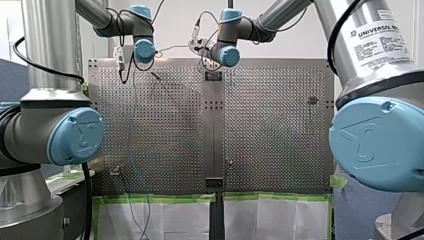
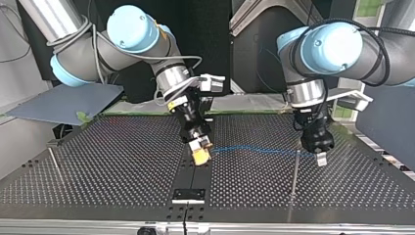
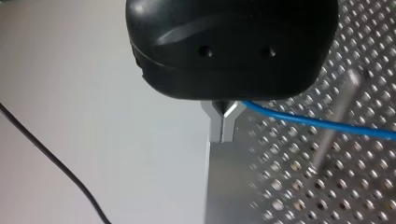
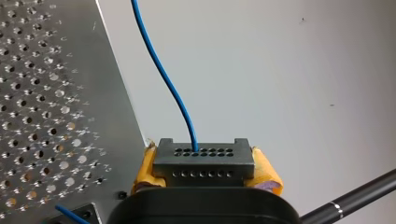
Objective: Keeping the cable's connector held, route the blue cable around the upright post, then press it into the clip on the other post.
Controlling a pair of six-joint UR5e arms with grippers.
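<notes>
My right gripper [image 4: 203, 164] has its yellow pads clamped hard on the dark connector [image 4: 203, 157], one pad on each side of the block. The blue cable [image 4: 161, 70] comes straight out of one of the connector's holes and curves away ahead of the gripper.

In the top view, the landmark is the upright post [image 2: 295, 171], a thin metal rod standing on the perforated table [image 2: 122, 161]. My right gripper [image 2: 200, 154] hangs high over the table, well apart from that post. From it the blue cable [image 2: 259, 150] runs almost level across to the post's top. Whether it passes in front of or behind the post, I cannot tell.

My left gripper [image 2: 321, 157] sits just beside the post, on the side away from my right gripper. Its wrist view shows my left gripper [image 3: 223, 128] with the metal fingers brought together at the tips. The blue cable [image 3: 317, 122] leads out from the notch between them, so they are closed around it.

A second thin post [image 2: 55, 164] stands well apart from the upright post, out past my right gripper. It is too small to show any detail.
</notes>
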